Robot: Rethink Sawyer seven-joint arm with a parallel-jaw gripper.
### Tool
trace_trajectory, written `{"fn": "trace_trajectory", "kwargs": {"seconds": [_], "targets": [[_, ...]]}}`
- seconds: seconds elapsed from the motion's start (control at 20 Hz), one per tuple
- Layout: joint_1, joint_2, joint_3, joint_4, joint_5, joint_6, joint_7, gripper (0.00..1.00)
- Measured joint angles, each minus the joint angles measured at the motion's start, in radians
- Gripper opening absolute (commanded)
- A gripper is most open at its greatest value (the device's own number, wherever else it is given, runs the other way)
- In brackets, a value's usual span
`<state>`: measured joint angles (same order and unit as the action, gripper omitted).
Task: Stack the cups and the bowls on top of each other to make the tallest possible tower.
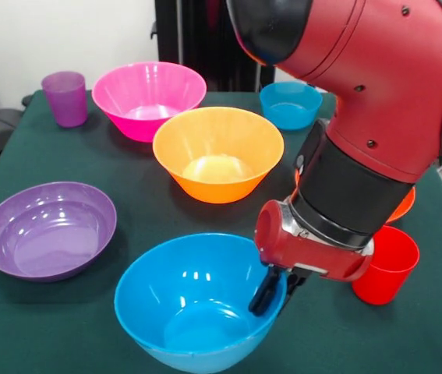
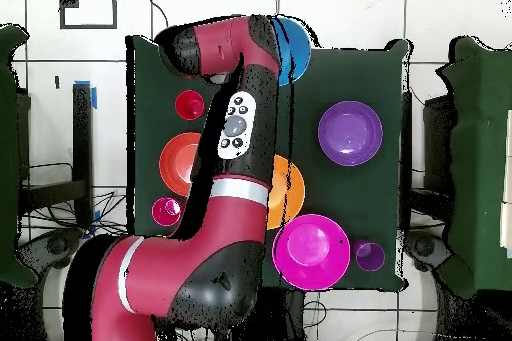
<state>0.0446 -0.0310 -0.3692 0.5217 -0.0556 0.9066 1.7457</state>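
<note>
My gripper point(image 1: 277, 296) reaches down at the right rim of the large blue bowl point(image 1: 189, 304), near the table's front edge. One black finger is inside the rim and one outside, closed on it. The bowl shows partly under the arm in the overhead view point(image 2: 293, 45). An orange bowl point(image 1: 217, 152), a pink bowl point(image 1: 148, 97) and a purple bowl point(image 1: 47, 230) stand apart, each upright. A purple cup point(image 1: 65, 98) stands at the far left. A red cup point(image 1: 386, 265) stands just right of the gripper. No bowls are stacked.
A small blue bowl point(image 1: 291, 104) sits at the far side. A red-orange bowl point(image 1: 402, 204) is mostly hidden behind the arm's wrist and shows in the overhead view point(image 2: 180, 162). The green table cover point(image 1: 127, 167) ends close to the large blue bowl.
</note>
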Motion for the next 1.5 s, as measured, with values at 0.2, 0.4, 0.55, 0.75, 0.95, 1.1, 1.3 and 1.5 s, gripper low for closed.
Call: {"fn": "trace_trajectory", "kwargs": {"seconds": [0.2, 0.4, 0.55, 0.75, 0.95, 1.1, 1.3, 1.5], "targets": [[0.0, -0.006, 0.0, 0.029, 0.0, -0.023, 0.0, 0.0], [0.0, -0.013, 0.0, 0.058, -0.001, -0.047, 0.0, 0.0], [0.0, -0.013, -0.002, 0.073, -0.001, -0.067, 0.0, 0.0], [0.0, -0.006, -0.019, 0.076, -0.001, -0.085, 0.001, 0.0], [0.001, 0.01, -0.048, 0.076, -0.001, -0.088, 0.001, 0.0], [0.002, 0.023, -0.07, 0.076, -0.001, -0.088, 0.001, 0.0], [0.005, 0.046, -0.099, 0.076, -0.001, -0.088, 0.007, 0.0], [0.011, 0.064, -0.121, 0.08, -0.001, -0.089, 0.021, 0.0]]}}
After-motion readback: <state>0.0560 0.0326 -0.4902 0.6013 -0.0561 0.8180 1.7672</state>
